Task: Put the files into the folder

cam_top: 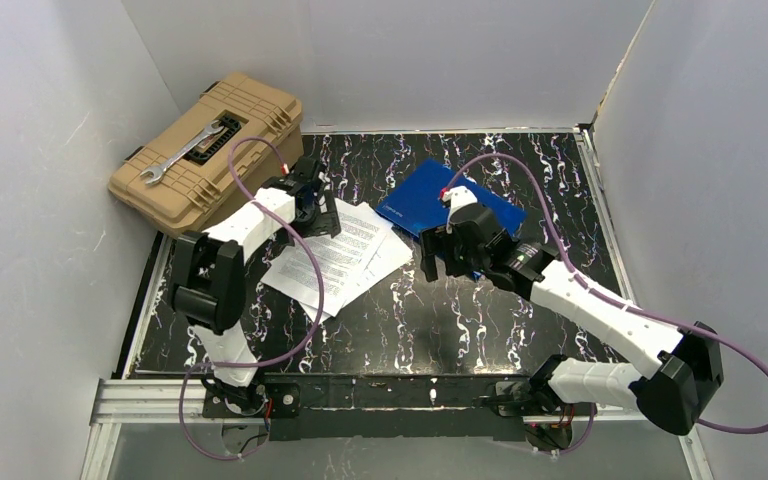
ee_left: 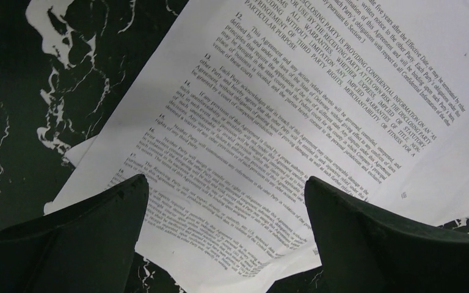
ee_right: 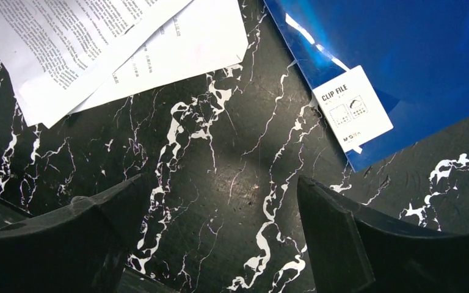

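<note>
The files [cam_top: 335, 255] are a few white printed sheets fanned on the black marble table left of centre; they fill the left wrist view [ee_left: 293, 122] and show at the upper left of the right wrist view [ee_right: 91, 43]. The blue folder [cam_top: 435, 200] lies closed right of them, with a white label [ee_right: 353, 108] at its near corner. My left gripper [cam_top: 312, 205] is open and empty, hovering over the sheets' far left edge [ee_left: 226, 189]. My right gripper [cam_top: 450, 255] is open and empty over bare table [ee_right: 220, 201], just in front of the folder's labelled corner.
A tan toolbox [cam_top: 210, 150] with a wrench [cam_top: 182, 155] on its lid stands at the back left, close behind the left gripper. Grey walls enclose the table on three sides. Purple cables loop off both arms.
</note>
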Available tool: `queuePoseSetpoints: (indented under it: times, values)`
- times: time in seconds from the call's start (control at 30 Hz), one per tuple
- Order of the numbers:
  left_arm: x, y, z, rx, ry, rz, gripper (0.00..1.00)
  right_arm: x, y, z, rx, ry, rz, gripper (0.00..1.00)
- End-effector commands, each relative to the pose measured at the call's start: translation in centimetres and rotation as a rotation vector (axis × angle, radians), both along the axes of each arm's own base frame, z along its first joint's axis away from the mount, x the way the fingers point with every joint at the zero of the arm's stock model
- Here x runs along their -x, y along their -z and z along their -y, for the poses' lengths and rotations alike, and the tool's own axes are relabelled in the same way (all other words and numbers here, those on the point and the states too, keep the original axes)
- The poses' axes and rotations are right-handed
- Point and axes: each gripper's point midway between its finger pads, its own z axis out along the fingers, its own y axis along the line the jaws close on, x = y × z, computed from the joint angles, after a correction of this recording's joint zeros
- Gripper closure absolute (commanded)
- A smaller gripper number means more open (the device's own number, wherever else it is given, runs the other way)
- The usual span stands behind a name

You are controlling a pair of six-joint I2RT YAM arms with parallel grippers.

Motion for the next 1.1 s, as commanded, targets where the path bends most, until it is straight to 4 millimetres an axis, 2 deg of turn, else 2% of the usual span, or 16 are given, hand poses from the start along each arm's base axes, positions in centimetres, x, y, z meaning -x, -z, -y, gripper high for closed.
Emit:
queuePoseSetpoints:
  times: [0.0, 0.23, 0.5, 0.87, 1.07]
  values:
    - [-1.2, 0.0, 1.0, 0.01, 0.071, -0.016, 0.02, 0.5, -0.4, -0.1, -0.031, -0.023, 0.011, 0.01]
    - [-1.2, 2.7, 1.6, 0.02, 0.094, -0.095, 0.02, 1.1, 0.4, 0.0, -0.034, -0.032, -0.01, 0.01]
    - [0.2, 4.4, 2.5, 0.07, 0.12, -0.158, 0.02, 1.6, 0.5, 0.2, -0.039, -0.038, -0.019, 0.01]
    - [4.7, 6.6, 2.4, 0.055, 0.126, -0.254, 0.02, 1.6, 0.3, 0.7, -0.035, -0.018, -0.015, 0.01]
    - [7.5, 7.1, 3.1, 0.037, 0.144, -0.287, 0.02, 1.7, 0.1, 1.1, -0.033, 0.001, -0.01, 0.01]
